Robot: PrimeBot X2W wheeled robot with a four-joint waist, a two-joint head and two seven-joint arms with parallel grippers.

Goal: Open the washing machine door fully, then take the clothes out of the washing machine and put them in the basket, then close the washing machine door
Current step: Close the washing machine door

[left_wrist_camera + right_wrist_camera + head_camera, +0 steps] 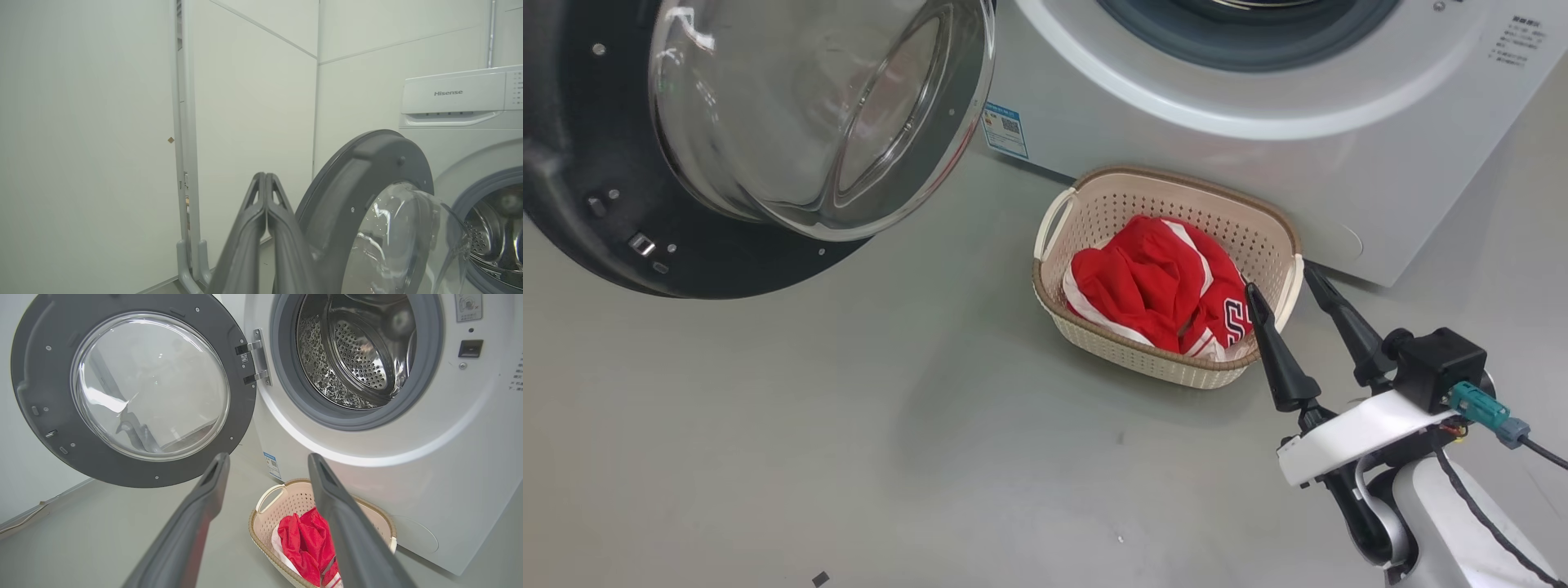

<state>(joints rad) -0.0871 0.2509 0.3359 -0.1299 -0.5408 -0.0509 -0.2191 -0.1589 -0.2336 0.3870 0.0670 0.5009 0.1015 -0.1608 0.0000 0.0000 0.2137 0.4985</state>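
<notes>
The washing machine door [41,396] stands wide open to the left of the washing machine [408,457], its glass bowl [825,114] facing out. Nothing red shows in the part of the steel drum [355,347] that I see. The clothes [1152,286], red with white trim, lie bunched in the basket [1094,196] on the floor against the machine's front. My right gripper [1281,280] hovers open at the basket's right end, nothing between its fingers. My left gripper [265,176] is shut on nothing, just left of the door's rim [359,171].
A white wall with a tall panel seam [186,163] runs behind and left of the door. Bare grey floor [849,425] spreads in front of the basket. A blue sticker [1005,129] marks the machine's lower left corner.
</notes>
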